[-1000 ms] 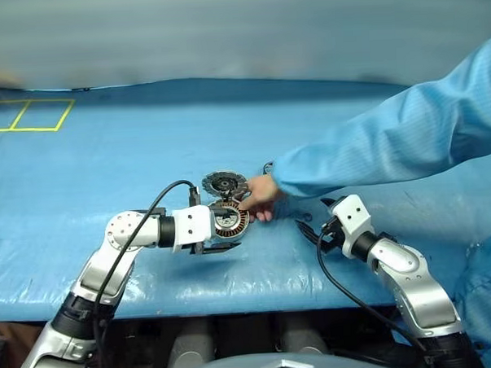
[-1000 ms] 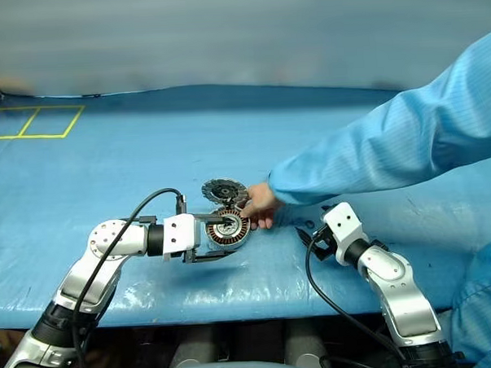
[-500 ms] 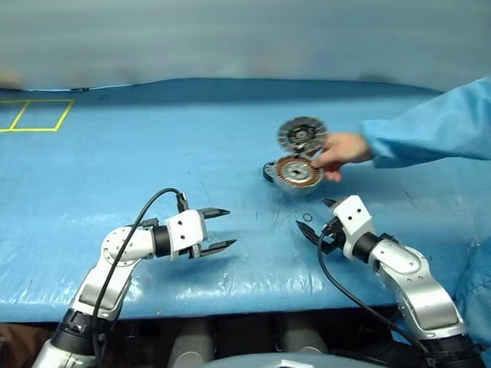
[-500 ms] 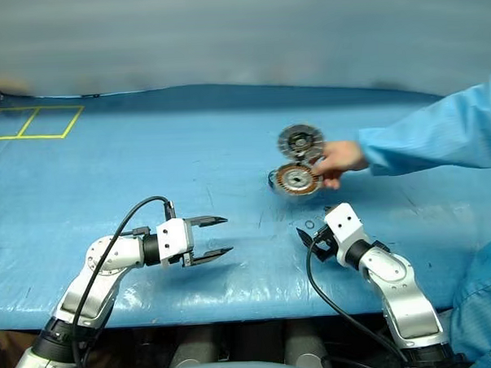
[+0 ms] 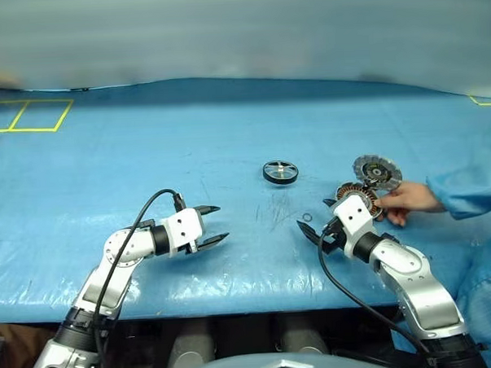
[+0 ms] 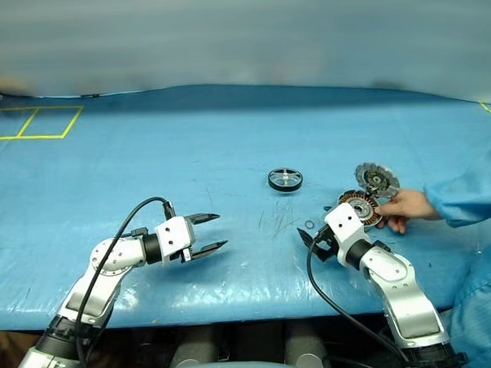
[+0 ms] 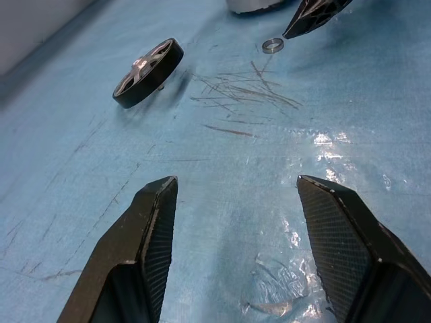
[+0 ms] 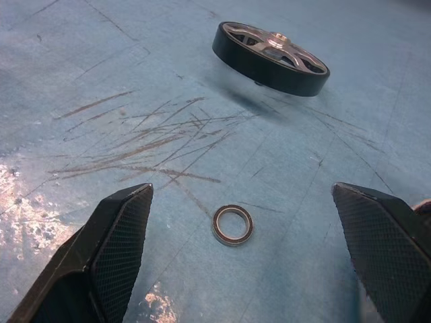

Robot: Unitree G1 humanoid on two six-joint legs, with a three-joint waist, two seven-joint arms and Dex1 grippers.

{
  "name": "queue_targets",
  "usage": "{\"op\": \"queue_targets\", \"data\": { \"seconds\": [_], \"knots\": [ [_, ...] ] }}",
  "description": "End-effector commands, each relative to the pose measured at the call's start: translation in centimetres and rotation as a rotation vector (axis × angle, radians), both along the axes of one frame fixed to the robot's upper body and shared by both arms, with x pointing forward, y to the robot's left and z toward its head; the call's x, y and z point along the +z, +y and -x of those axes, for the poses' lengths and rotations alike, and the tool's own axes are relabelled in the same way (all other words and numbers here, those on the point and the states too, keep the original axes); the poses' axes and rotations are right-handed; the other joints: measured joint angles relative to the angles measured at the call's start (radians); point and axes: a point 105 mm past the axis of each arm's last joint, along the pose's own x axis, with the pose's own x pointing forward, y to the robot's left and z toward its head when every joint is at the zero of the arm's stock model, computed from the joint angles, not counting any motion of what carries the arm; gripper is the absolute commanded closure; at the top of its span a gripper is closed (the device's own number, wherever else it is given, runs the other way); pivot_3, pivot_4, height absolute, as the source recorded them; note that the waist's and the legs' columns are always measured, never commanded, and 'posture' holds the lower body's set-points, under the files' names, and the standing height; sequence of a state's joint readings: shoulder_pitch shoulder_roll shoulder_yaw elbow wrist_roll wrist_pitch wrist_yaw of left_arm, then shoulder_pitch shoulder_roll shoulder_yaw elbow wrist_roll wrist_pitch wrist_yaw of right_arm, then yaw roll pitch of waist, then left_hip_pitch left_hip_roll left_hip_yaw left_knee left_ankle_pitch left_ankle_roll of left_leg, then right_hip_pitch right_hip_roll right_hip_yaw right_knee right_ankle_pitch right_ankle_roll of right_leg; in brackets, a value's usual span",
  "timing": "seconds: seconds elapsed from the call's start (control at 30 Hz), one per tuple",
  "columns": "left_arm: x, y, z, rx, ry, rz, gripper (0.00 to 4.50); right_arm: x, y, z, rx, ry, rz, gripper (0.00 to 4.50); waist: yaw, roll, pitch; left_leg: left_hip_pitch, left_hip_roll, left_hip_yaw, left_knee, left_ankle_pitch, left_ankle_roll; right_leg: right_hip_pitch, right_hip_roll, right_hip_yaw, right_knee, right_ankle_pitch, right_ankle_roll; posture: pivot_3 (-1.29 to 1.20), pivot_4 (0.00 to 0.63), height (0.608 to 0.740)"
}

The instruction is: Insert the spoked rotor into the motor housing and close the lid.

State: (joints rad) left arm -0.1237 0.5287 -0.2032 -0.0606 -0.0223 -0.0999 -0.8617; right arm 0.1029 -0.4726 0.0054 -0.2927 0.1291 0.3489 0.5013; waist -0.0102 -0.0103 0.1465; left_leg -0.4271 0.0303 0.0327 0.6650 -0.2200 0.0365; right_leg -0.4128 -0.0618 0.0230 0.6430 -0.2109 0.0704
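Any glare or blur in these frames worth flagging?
Left wrist view: white glare patches on the blue table cover near the left gripper. Right wrist view: glare by one finger; spoked rotor and small ring sharp. Head views: far background blurred.

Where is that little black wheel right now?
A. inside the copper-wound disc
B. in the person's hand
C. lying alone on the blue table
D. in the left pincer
C: the wheel lies by itself on the table, apart from both open pincers and from the hand holding the disc.
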Motion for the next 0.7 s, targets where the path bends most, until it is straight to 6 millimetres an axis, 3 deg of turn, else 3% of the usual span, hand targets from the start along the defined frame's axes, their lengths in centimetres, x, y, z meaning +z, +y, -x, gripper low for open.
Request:
{"op": "queue_targets", "data": {
  "seconds": [0.03, 0.43, 0.7],
  "knots": [
    [1.2, 0.0, -1.0, 0.065, -0.043, 0.092, 1.52, 1.9, -0.2, -0.2, 0.000, -0.064, -0.004, 0.00, 0.000, 0.000, 0.000, 0.000, 0.000, 0.000, 0.000, 0.000, 0.000, 0.000, 0.000, 0.000, 0.000, 0.000, 0.000, 0.00, 0.150, 0.740],
    [2.0, 0.4, -2.1, 0.184, 0.062, 0.314, 1.52, 2.6, -0.5, 0.4, 0.032, -0.040, 0.016, 0.00, 0.000, 0.000, 0.000, -0.001, -0.001, 0.000, 0.000, 0.000, 0.000, 0.000, 0.000, 0.000, 0.000, 0.000, 0.000, 0.00, 0.150, 0.740],
    [1.9, 0.6, -2.0, 0.220, 0.066, 0.342, 1.52, 3.5, -1.4, 0.8, 0.089, 0.005, 0.121, 0.00, 0.000, 0.000, 0.000, -0.001, -0.001, 0.000, 0.000, 0.000, 0.000, 0.000, 0.000, -0.001, -0.001, 0.000, 0.000, 0.00, 0.150, 0.740]
  ]
}}
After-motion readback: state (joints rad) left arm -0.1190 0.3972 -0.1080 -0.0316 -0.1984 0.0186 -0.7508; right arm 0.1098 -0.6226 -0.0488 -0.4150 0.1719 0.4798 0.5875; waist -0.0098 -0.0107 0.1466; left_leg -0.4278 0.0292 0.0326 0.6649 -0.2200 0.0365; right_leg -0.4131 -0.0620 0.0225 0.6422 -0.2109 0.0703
